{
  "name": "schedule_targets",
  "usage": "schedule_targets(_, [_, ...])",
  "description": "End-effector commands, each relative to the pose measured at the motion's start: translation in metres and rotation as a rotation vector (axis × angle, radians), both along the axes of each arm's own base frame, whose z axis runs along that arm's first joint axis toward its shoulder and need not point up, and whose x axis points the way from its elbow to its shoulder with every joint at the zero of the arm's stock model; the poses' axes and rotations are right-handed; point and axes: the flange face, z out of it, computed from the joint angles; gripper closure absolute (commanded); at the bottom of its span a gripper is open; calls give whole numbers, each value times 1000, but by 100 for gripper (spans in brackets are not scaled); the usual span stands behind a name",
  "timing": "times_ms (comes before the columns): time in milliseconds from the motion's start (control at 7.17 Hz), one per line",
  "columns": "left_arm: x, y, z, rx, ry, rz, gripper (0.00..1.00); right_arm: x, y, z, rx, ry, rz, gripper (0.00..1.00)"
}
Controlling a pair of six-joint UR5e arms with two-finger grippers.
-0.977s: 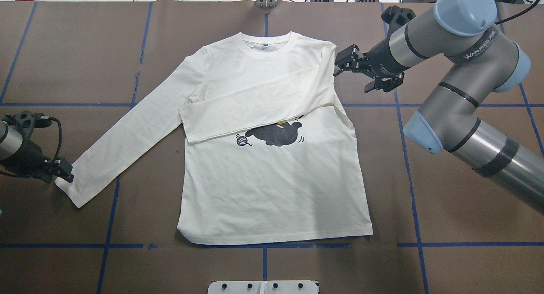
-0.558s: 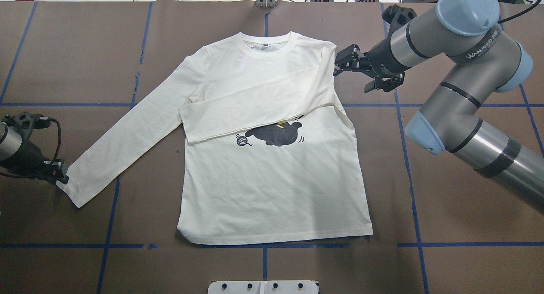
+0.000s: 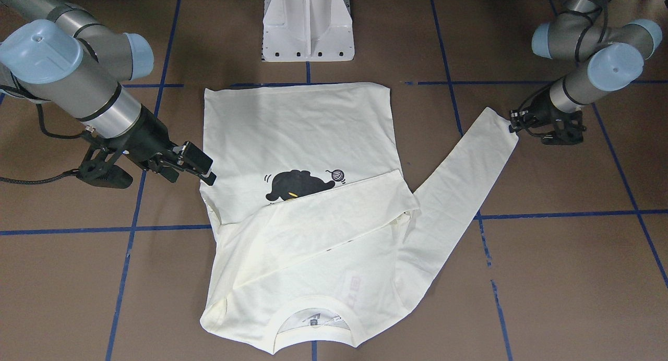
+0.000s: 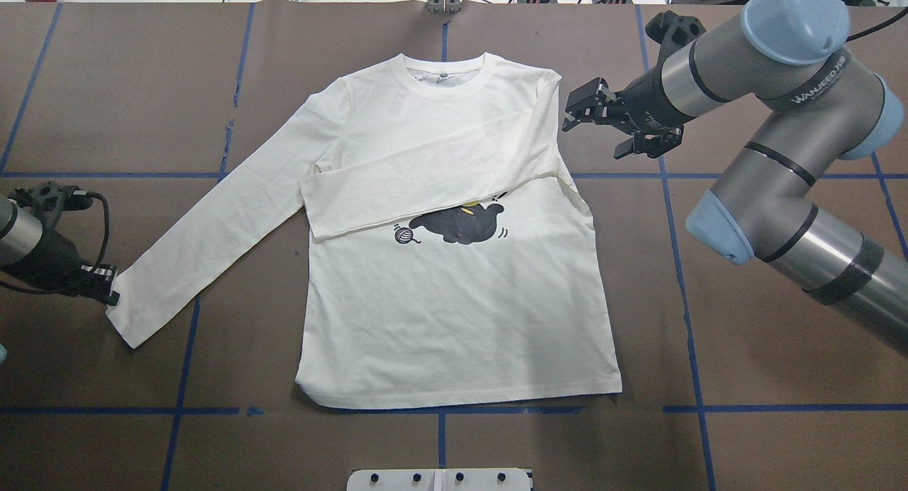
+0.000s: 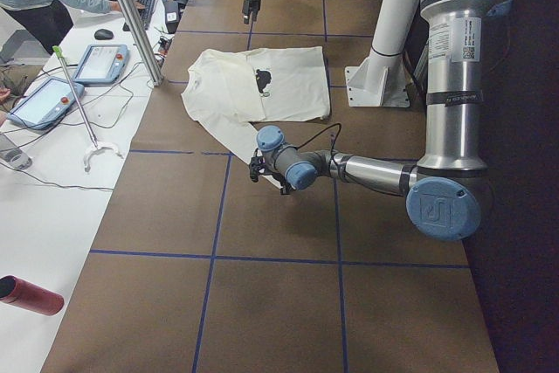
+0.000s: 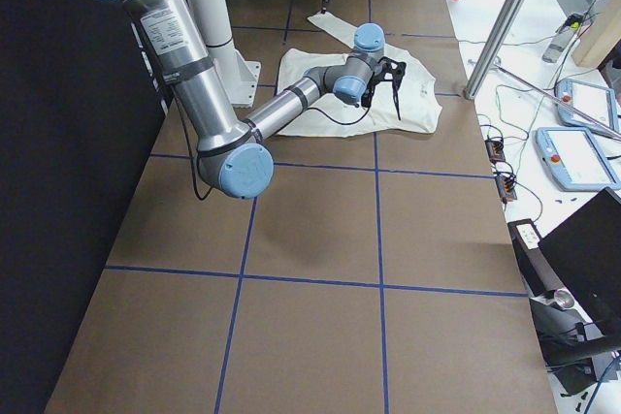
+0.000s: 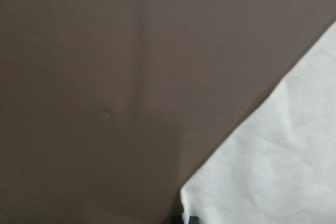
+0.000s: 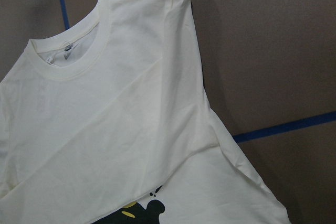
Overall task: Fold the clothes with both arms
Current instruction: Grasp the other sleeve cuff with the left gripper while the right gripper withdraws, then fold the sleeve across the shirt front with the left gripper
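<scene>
Plainly, the T-shirt (image 4: 454, 306) lay flat and print side up in the middle of the table (image 4: 709, 335), collar away from the robot. One sleeve (image 4: 425, 172) was already folded across the chest, just above the cat print (image 4: 457, 225). The outstretched sleeve (image 4: 220, 221) ran out diagonally toward the robot's left, and its cuff (image 4: 122, 317) ended right at the left gripper (image 4: 106, 291).

That gripper sat low on the table, touching the near corner of the cuff. Its wrist camera showed only a sliver of dark fingertip under the cloth's corner, but the fingers were pinching the cuff, not merely resting against it. The right gripper (image 4: 569, 115) hovered just beside the shirt's far shoulder with its fingers spread and nothing between them.

The step in hand looked to be folding the second sleeve. To do it well, the left gripper would need a firm hold on both layers of the cuff and only a slight lift, then a carry across the chest to lie over the first sleeve. The crease should fall at the shoulder seam, and the body should not be dragged or rumpled
</scene>
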Motion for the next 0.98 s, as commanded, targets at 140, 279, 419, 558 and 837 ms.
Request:
schedule_targets(140, [19,-63,-161,11,133,-74,100,42,25,30,-2,16,15,0])
schedule_targets(279, [47,-96,-255,-28,163,-131,100,64,39,53,52,51,-7,0])
schedule_targets(419, [66,-114,-324,-92,195,-190,100,88,48,79,119,97,-36,0])
schedule_targets(558, [96,-130,-382,-108,216,-234,100,108,49,100,154,124,-65,0])
schedule_targets(837, [242,-124,-496,-59,197,-306,100,123,45,104,165,119,-76,0])
